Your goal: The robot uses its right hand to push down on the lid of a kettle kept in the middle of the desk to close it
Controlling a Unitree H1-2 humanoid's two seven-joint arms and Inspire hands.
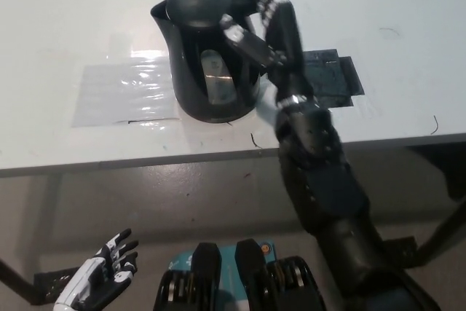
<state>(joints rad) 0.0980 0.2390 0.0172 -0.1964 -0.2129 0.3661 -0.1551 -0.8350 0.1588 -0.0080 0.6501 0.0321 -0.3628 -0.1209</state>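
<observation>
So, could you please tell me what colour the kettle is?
The kettle is black, seen best in the head view.

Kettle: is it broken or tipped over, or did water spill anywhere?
Nothing stands out. The black kettle stands upright on the white desk with its lid down, and no water shows. The shiny patch beside it looks like clear film taped flat, not a spill.

kettle lid shut, right hand beside
</observation>
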